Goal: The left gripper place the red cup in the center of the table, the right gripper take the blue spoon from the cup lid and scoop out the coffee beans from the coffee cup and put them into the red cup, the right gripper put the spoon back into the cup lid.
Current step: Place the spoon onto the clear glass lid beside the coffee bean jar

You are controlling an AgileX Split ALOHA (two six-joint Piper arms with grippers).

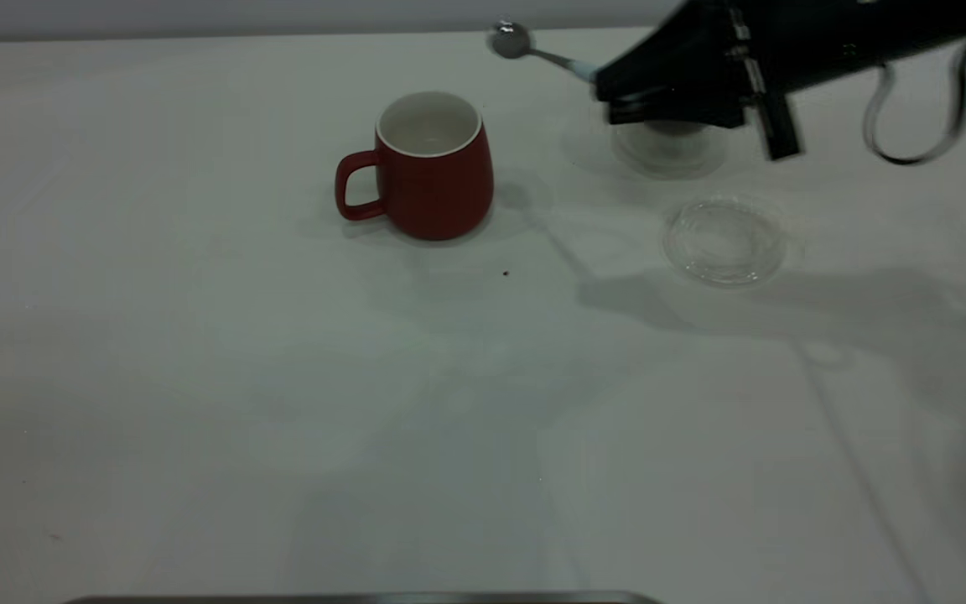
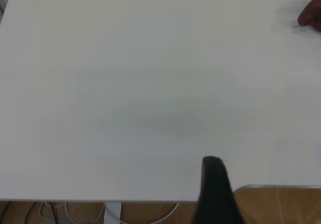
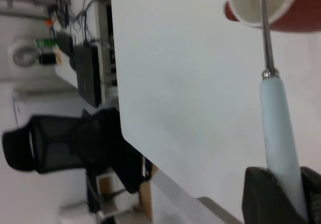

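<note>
Right gripper (image 1: 609,84) clamped on blue spoon (image 1: 533,50) by its pale handle, raised above the desk (image 1: 198,377); spoon bowl points toward red cup (image 1: 433,168), which stands upright mid-desk, inside white and bare; coffee cup (image 1: 669,147) sits under the gripper, cup lid (image 1: 724,241) just beside it, empty; left gripper (image 2: 215,194) hangs at the desk edge, cannot tell its opening; risk: spoon tilts in the grip, beans spill short of red cup.
</note>
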